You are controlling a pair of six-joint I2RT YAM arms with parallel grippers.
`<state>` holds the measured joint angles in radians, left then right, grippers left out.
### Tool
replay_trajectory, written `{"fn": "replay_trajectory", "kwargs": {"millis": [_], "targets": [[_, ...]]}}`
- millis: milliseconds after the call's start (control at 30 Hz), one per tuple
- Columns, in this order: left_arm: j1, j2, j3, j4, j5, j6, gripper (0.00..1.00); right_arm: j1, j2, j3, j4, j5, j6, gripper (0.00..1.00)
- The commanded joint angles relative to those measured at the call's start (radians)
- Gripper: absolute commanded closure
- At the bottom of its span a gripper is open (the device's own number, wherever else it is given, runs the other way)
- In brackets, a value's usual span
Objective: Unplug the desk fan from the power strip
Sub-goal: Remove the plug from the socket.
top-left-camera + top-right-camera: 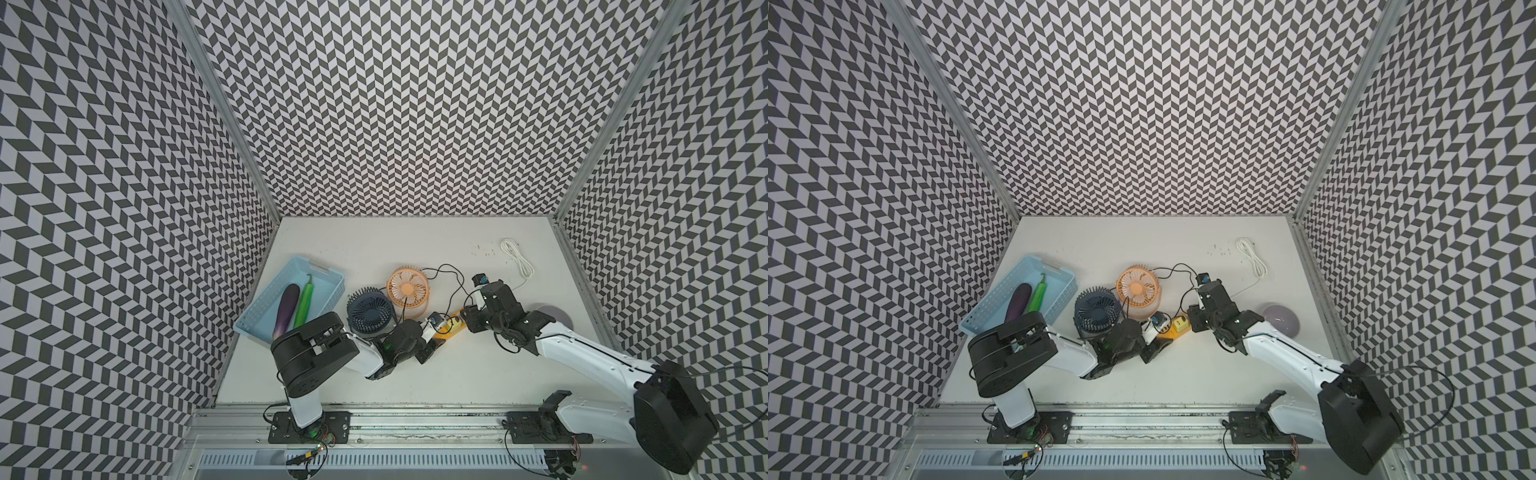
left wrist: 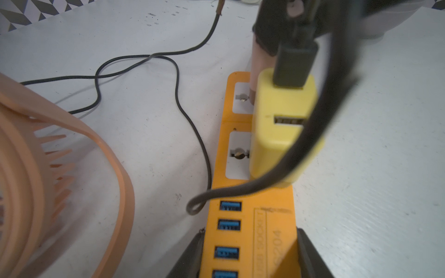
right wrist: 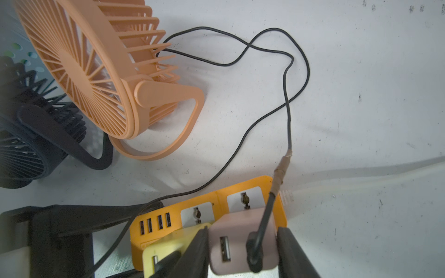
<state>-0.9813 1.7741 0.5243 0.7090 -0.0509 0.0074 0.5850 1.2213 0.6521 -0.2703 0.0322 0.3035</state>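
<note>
The power strip [image 2: 277,226] is clamped at its USB end by the left gripper [image 2: 250,257]; the pink adapter [image 3: 238,223] is pinched by the right gripper [image 3: 243,252].

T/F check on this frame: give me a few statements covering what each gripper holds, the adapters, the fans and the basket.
1. The left gripper is shut on the power strip. True.
2. The right gripper grips the yellow adapter. False: it is shut on the pink adapter; the yellow one stands beside it.
3. The basket holds an eggplant and a green vegetable. True.
4. Both fans are navy. False: there is one orange fan and one navy fan.
5. Every USB port on the strip has a cable in it. False: the blue USB ports in the left wrist view are empty.
</note>
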Motion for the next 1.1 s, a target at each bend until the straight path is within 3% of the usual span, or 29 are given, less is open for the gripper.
{"fn": "replay_trajectory", "kwargs": {"millis": [0,100,267,533,733,1067], "targets": [[0.001,0.011,0.005,-0.043,-0.016,0.0,0.74,-0.032,-0.012,0.033,0.07,-0.066,0.038,0.9],[0.0,0.009,0.003,-0.041,-0.017,-0.001,0.74,-0.083,-0.024,0.022,0.073,-0.086,0.044,0.9],[0.0,0.009,0.005,-0.042,-0.018,0.0,0.74,-0.081,-0.023,0.033,0.063,-0.105,0.021,0.9],[-0.002,0.018,0.011,-0.04,-0.017,0.0,0.74,0.033,-0.026,0.048,0.034,0.019,0.001,0.9],[-0.002,0.016,0.01,-0.039,-0.015,-0.001,0.75,0.034,-0.022,0.053,0.029,0.042,0.02,0.9],[-0.004,0.013,0.0,-0.039,-0.021,-0.001,0.75,-0.03,-0.013,0.042,0.049,-0.032,0.035,0.9]]}}
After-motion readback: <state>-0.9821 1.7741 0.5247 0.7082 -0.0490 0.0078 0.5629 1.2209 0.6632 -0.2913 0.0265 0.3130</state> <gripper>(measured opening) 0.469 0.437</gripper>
